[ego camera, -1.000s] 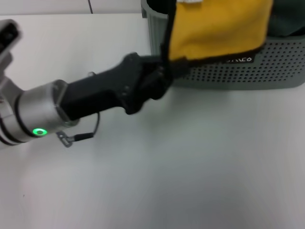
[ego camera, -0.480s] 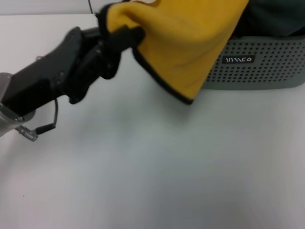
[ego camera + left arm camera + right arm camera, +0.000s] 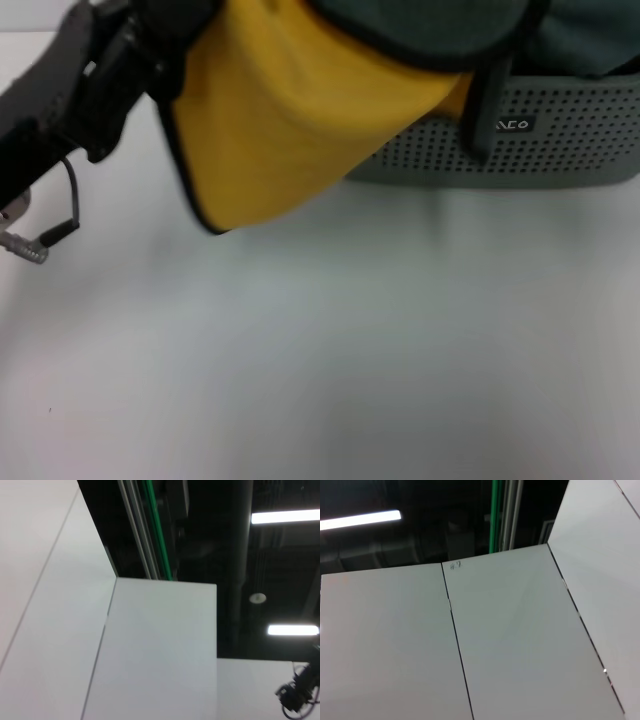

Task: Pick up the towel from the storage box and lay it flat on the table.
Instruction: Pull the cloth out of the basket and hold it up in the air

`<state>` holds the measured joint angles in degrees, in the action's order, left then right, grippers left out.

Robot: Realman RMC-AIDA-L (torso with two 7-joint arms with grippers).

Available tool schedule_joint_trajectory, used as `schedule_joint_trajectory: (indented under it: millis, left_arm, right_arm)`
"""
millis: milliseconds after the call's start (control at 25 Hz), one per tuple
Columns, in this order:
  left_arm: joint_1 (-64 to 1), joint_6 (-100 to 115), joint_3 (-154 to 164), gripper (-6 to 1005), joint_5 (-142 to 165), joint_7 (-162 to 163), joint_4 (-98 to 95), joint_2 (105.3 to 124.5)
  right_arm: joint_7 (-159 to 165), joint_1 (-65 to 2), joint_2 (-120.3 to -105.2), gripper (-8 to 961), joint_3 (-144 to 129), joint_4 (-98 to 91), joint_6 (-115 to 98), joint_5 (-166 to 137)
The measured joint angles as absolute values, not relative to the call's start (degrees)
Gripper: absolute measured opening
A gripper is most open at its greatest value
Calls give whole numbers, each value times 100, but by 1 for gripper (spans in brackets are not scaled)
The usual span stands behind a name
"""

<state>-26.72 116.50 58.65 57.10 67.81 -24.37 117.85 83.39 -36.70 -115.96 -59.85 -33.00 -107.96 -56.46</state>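
Lifted higher and further toward robot's left since 0.5 s ago: left end effector (image 3: 150, 45), clamped on towel (image 3: 270, 130) by its top edge. Now hanging over counter (image 3: 330, 350) beside storage box (image 3: 560, 140), its grey-teal reverse side folded over on top. Step: lifting out. Next: lower, spread flat. Box label partly hidden, unreadable. Right end effector not in view.

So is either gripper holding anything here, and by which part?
The left gripper holds the towel by its upper left edge, lifted above the table beside the storage box. The exact finger contact is hidden.
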Motion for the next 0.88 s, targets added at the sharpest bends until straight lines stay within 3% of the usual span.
schedule_joint_trajectory:
  millis: [880]
  left_arm:
    - [-2499, 11681, 6494, 24, 5363, 5639, -2821, 11825]
  right_arm:
    - [6839, -3505, -11619, 79, -7718, -2159, -10245, -5654]
